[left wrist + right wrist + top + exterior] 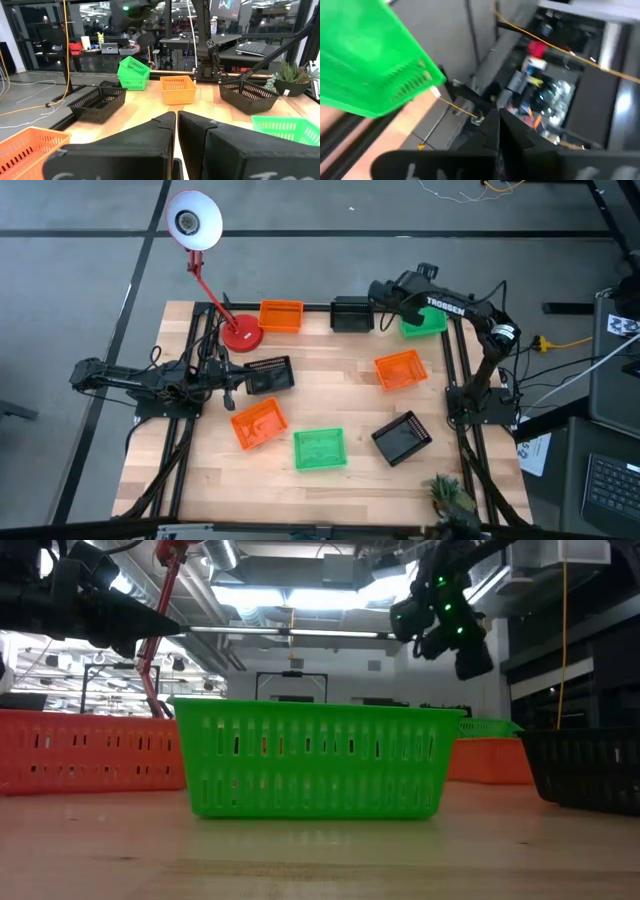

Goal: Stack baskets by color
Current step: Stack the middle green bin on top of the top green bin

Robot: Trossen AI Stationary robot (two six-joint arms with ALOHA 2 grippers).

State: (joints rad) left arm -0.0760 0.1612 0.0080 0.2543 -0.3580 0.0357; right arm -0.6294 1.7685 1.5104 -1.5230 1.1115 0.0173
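A: Right gripper (392, 304) status?
B: Fingers pressed together, empty, raised beside the stacked green perforated plastic baskets (425, 321) at the desk's (330, 480) far right corner.
A: Left gripper (238, 383)?
B: Closed (near the left edge).

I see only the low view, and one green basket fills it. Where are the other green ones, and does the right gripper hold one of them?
Observer: Two green baskets are stacked at the table's back right corner, the top one tilted. The right gripper is shut on nothing, beside them.
Operator: And the left gripper, where is it?
Observer: The left gripper is shut and empty, close beside a black basket on the left half of the table.
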